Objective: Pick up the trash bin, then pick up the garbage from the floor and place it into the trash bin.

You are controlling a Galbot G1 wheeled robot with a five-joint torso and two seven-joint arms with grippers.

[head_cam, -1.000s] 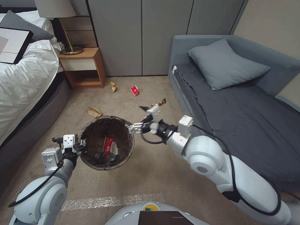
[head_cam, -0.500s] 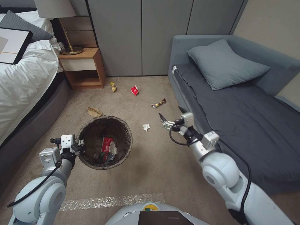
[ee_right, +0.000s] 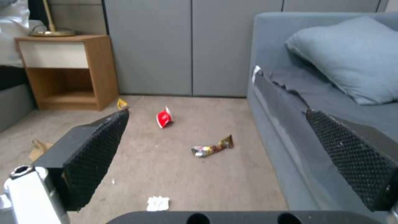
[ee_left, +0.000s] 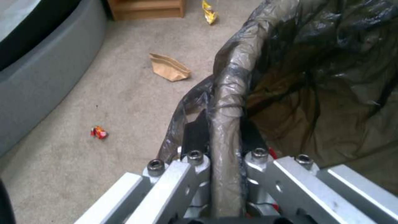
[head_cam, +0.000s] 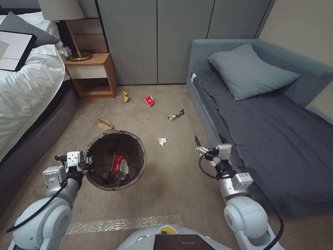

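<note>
Beside trash bin (head_cam: 115,160), tissue wad (head_cam: 162,141): light, soft, pinch anywhere; left gripper (head_cam: 87,162) clamped on bin rim, right gripper (head_cam: 207,143) spread apart

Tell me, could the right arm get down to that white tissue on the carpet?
Probably yes. The right gripper hangs open and empty beside the sofa, and only bare carpet lies between it and the white tissue; the trash bin sits off to the side.

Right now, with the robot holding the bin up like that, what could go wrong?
The left gripper pinches just the thin bag-covered rim of the round trash bin, so the bin might tip or slip, spilling the red wrapper inside. The open right gripper hangs close to the grey sofa bed edge and might bump it when reaching for the white tissue wad.
</note>
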